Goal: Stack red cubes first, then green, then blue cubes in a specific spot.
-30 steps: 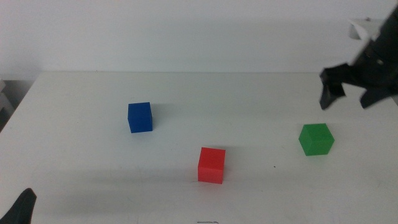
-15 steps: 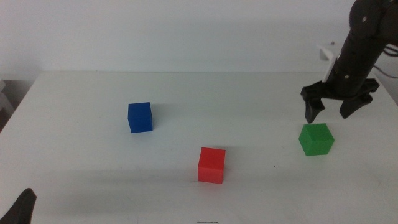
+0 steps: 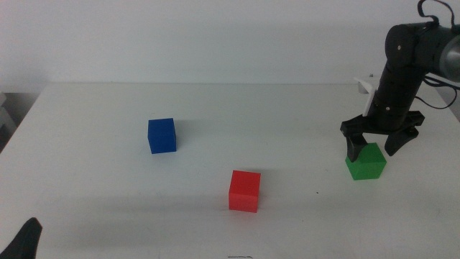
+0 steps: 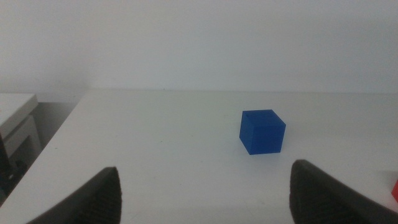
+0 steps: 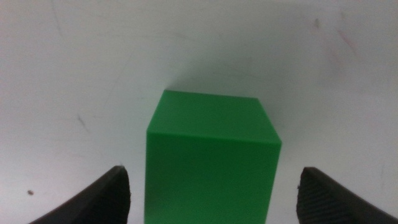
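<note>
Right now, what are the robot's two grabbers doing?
Left gripper: open, empty, waiting near the table's edge.
Right gripper: open, jaws either side of the green cube.

Three small matte solid cubes stood on the plain white tabletop [image 3: 93, 180]: one bright-red cube [image 3: 244, 191] near the middle, one bright-green cube [image 3: 366, 162] to the right, and one deep-blue cube [image 3: 162, 135] farther off to the left. Two dark two-jawed grippers were in sight: the right gripper [image 3: 379, 144] above the green cube and the left gripper [image 3: 25, 241] at the near left corner.
</note>
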`<state>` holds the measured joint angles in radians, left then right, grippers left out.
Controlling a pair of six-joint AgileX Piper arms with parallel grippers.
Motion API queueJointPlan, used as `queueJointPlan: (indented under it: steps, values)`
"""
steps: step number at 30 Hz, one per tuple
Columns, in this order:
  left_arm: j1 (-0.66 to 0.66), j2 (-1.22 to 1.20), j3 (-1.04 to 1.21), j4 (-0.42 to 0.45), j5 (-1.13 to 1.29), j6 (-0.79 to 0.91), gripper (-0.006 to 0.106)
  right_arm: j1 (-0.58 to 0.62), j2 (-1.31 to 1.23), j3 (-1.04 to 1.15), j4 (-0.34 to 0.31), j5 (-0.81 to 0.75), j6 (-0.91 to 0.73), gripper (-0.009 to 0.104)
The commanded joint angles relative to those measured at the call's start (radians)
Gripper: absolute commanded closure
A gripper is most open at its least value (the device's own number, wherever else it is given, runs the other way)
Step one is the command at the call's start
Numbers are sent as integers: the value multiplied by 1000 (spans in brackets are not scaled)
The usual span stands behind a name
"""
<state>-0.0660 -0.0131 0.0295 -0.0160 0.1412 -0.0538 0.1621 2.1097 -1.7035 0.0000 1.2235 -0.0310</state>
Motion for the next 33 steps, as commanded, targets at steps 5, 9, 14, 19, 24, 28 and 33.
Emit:
queueJointPlan:
  steps: [5, 9, 14, 19, 24, 28, 33]
  values:
    - [-1, -20, -3, -3, -77, -4, 9, -7, -20, -30, 0, 45, -9, 14]
    - [-1, -20, -3, -3, -77, -4, 9, -7, -7, -30, 0, 20, -4, 23]
    - [-1, -20, -3, -3, -77, -4, 9, -4, -18, -30, -38, 25, 97, 71]
    - [-1, -20, -3, -3, -77, -4, 9, 54, -154, -20, -109, 83, 218, 96]
    - [-1, -20, -3, -3, -77, -4, 9, 185, -351, -53, -107, 79, 328, 96]
    - [-1, -20, -3, -3, -77, -4, 9, 306, -380, -60, -119, 79, 470, 96]
    - [-1, -20, -3, -3, -77, -4, 9, 463, -318, -88, -141, 79, 636, 96]
